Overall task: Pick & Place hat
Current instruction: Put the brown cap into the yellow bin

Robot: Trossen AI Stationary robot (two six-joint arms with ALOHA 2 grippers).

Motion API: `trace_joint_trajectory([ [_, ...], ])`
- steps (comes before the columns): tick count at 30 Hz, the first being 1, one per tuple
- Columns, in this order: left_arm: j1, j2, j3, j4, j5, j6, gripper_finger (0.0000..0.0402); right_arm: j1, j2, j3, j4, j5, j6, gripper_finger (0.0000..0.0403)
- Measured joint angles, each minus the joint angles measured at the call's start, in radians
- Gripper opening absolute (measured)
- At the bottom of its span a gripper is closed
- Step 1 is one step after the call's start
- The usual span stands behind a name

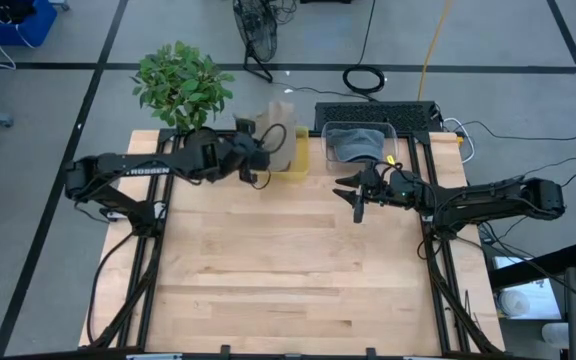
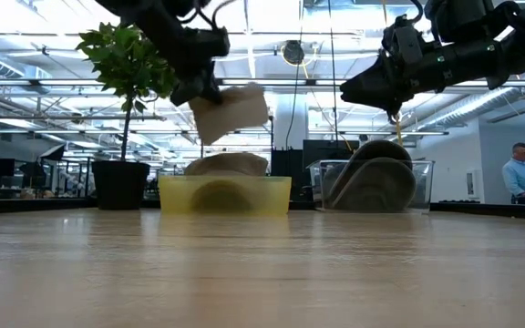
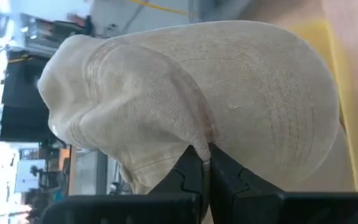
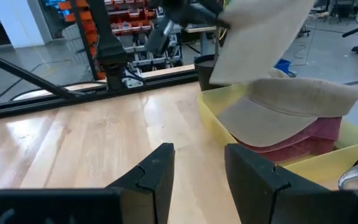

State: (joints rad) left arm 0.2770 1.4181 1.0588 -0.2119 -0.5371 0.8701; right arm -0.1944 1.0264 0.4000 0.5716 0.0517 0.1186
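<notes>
- Left gripper [image 3: 205, 163]: pinching shut on a beige cloth cap [image 2: 231, 111], hanging above the yellow plastic bin [image 2: 224, 195]
- Advice: carrying it high, clearing the bin wall
- Right gripper [image 4: 199, 163]: waiting open beside the clear tub [image 1: 405, 133]

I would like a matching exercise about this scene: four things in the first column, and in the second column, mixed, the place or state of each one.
Column one:
1. beige hat
2. yellow bin
3. clear bin
4. right gripper

Column two:
a. open and empty, above the table
b. holds a grey hat
c. pinched in the left gripper, raised in the air
d. holds a tan hat on a red one

Pairs: 1-c, 2-d, 3-b, 4-a
</notes>
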Motion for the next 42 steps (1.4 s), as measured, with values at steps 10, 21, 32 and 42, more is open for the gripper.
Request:
trace_joint_trajectory([
  [10,0.05,0.168,0.013,-0.054,0.041,0.046,0.0009,0.0,0.0,0.0,0.004,0.0,-0.052,0.0128],
  [21,0.049,0.297,0.014,-0.045,-0.148,0.063,0.0033,0.0,0.0,0.0,-0.014,0.0,-0.053,0.0128],
  [32,0.036,0.298,0.011,0.003,-0.246,0.063,0.0041,0.0,0.0,0.0,-0.035,-0.002,-0.027,0.0128],
  [42,0.05,0.296,0.012,-0.077,-0.195,-0.094,0.0042,0.0,0.0,0.0,-0.042,-0.003,-0.018,0.0128],
])
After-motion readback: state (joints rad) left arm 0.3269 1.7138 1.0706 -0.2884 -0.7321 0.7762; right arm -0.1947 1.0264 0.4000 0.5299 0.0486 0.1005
